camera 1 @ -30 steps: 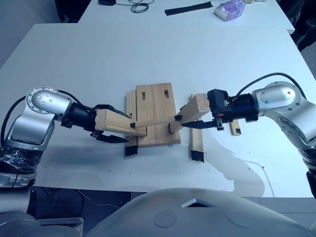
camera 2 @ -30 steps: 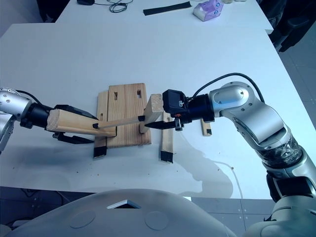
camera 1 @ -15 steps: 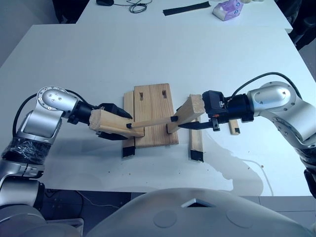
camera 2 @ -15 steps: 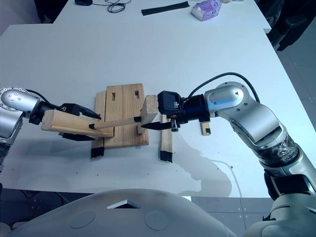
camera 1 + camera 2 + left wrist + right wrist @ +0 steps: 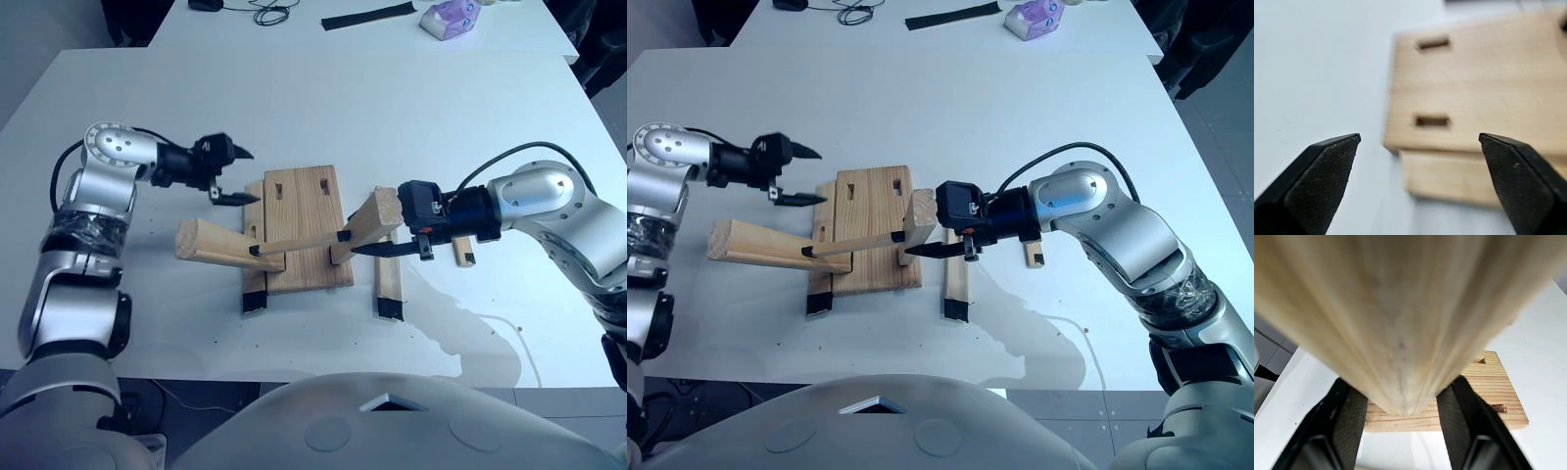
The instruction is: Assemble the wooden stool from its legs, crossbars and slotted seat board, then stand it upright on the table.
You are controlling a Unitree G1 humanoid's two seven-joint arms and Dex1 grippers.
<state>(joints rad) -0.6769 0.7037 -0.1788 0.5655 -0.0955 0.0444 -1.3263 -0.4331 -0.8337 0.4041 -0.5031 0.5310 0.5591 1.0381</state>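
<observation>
Crossbar (image 5: 299,242) links two legs mid-frame; my right gripper (image 5: 368,237) clamps the right-hand leg (image 5: 380,210). I'd lower my wide-open, empty left gripper (image 5: 251,178) squarely onto the left-hand leg (image 5: 211,243).

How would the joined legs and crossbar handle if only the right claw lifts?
Likely stiff: crossbar and legs are solid wood. The free leg sits far from the right claw, shut on the held leg, so it may droop or twist at the joints. Square-cut legs shouldn't roll.
</observation>
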